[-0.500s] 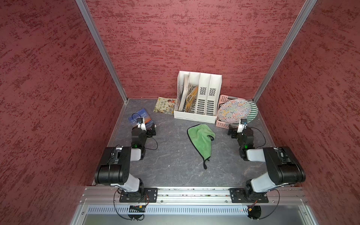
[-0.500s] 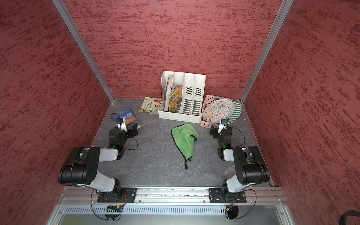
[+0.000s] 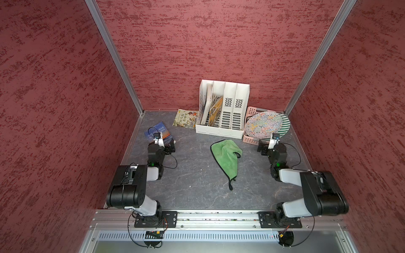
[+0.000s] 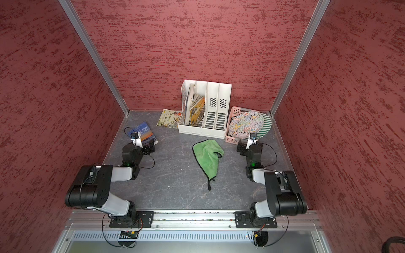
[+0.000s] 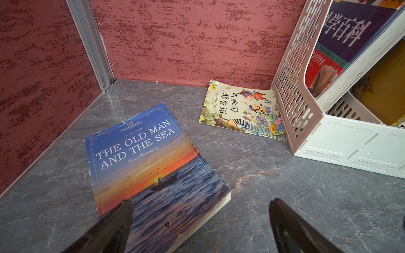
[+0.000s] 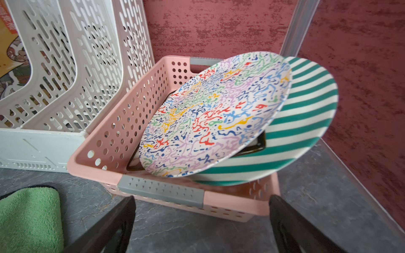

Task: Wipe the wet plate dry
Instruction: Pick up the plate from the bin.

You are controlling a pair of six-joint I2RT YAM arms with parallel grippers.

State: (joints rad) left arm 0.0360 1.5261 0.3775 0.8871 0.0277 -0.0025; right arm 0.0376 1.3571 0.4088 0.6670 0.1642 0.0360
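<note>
The right jaws are spread wide with nothing held, and the pink basket is seen just ahead of them. In it the squiggle-patterned plate is propped at a tilt, overlapping a green-striped plate. A crumpled green cloth is laid on the desk between the two pairs of jaws. The left jaws are likewise spread wide and empty, at the near edge of the "Old Man and the Sea" paperback.
</note>
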